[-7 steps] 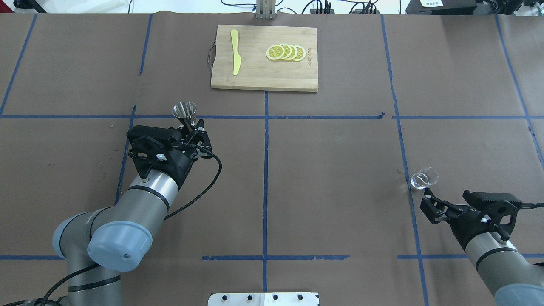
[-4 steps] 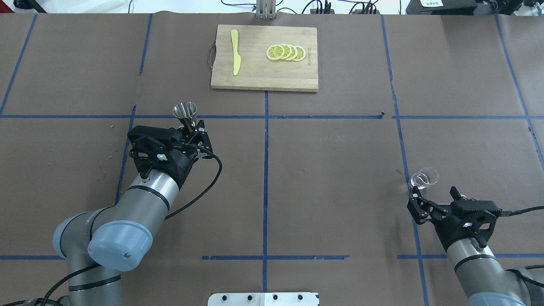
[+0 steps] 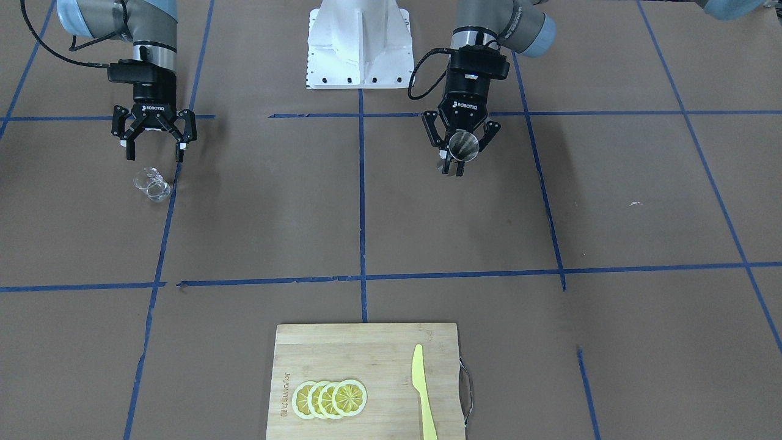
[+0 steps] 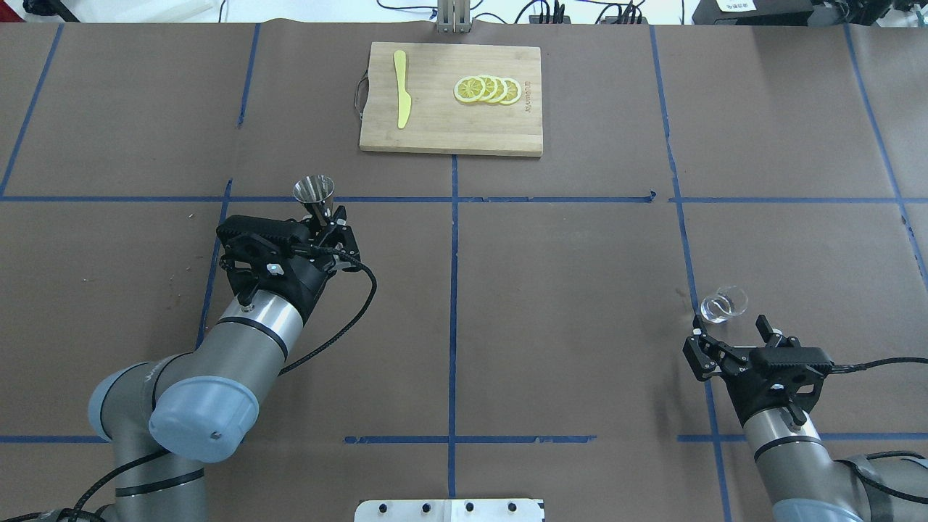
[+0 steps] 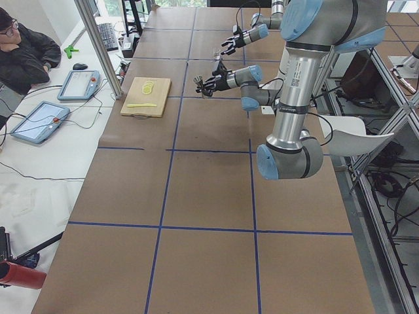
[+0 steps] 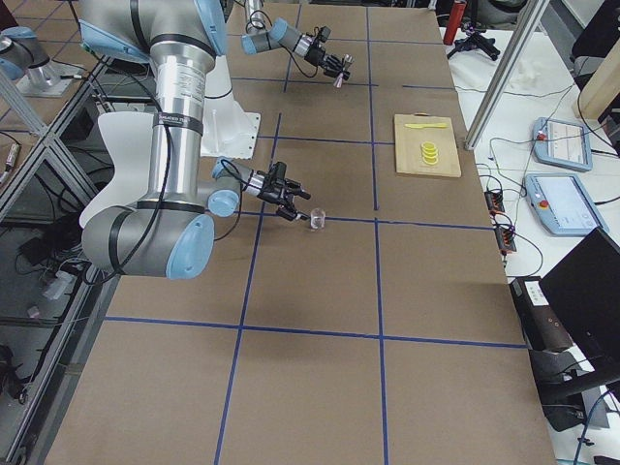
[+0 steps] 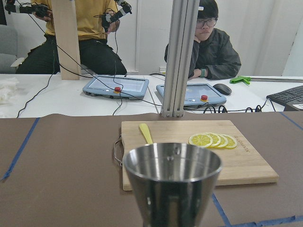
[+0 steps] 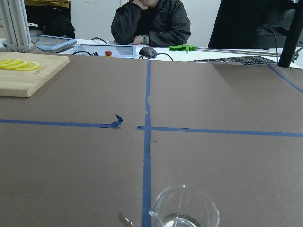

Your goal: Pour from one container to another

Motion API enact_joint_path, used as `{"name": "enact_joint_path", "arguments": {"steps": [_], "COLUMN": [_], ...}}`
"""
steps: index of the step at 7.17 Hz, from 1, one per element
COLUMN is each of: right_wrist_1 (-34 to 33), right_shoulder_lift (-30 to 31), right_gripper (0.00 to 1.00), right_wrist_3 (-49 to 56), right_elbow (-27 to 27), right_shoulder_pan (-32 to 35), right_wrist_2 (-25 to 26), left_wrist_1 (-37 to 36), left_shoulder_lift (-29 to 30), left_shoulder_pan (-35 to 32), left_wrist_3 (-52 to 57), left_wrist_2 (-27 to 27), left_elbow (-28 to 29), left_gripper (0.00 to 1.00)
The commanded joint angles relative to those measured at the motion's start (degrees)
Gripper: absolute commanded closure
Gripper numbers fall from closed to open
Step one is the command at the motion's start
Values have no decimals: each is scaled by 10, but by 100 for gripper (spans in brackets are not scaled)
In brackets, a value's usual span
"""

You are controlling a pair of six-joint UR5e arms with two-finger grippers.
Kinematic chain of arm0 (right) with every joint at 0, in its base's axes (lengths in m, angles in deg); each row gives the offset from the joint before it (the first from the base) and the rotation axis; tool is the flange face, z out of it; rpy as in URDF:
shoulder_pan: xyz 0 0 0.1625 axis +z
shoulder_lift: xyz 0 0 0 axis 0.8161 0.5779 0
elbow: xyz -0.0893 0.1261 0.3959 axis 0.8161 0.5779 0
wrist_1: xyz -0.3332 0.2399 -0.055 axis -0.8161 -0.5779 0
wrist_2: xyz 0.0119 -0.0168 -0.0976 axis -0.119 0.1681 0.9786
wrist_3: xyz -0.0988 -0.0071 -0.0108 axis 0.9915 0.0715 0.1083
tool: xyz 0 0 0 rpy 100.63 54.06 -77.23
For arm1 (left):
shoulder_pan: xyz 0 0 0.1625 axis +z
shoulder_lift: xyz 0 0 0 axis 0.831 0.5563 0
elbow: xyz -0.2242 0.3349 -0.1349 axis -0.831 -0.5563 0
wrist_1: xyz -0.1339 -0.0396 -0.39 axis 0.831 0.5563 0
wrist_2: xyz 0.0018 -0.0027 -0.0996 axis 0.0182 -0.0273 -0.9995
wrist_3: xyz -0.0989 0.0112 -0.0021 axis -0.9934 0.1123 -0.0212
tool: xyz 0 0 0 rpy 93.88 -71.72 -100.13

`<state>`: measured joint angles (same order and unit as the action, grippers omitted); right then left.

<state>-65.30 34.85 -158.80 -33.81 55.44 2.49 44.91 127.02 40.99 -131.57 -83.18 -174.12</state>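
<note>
The small clear beaker-shaped measuring cup [image 4: 723, 304] stands upright on the brown paper-covered table [image 4: 565, 304], beside a blue tape line on the robot's right. The right gripper [image 4: 731, 332] sits low just behind it with its fingers spread wide. The cup is ahead of the fingertips, not yet between them. The right wrist view shows it centred and close, with what may be a little liquid at the bottom, though the glass is too clear to be sure.

Across the table, the left gripper [image 4: 325, 217] has its fingers clamped on the narrow waist of the shiny steel hourglass-shaped jigger [image 4: 314, 190], holding it upright off the table with the open mouth up.

The risk lies in the approach to the cup. It is light and slick, so a fingertip meeting its wall before the jaws straddle it would push it forward or tip it — spilling whatever it holds. A grip closed too high on the rim or on the pouring lip could let it slip or twist when lifted. The two arms are well apart, so carrying the cup over leaves room to slosh.
</note>
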Motion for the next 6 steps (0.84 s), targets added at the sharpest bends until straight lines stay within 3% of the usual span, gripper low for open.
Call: {"name": "enact_joint_path", "arguments": {"steps": [1,6], "right_wrist_1": [1,1], "right_shoulder_lift": [-10,-10], "right_gripper": [0,0], "right_wrist_3": [0,-1], "right_elbow": [15,42], "right_shoulder_pan": [2,19], "right_wrist_2": [1,-2], "left_wrist_1": [0,0], "left_shoulder_lift": [-1,-2], "left_shoulder_pan": [0,-1], "left_wrist_3": [8,13], "left_wrist_2": [0,0], "left_elbow": [0,-1], "left_gripper": [100,100]}}
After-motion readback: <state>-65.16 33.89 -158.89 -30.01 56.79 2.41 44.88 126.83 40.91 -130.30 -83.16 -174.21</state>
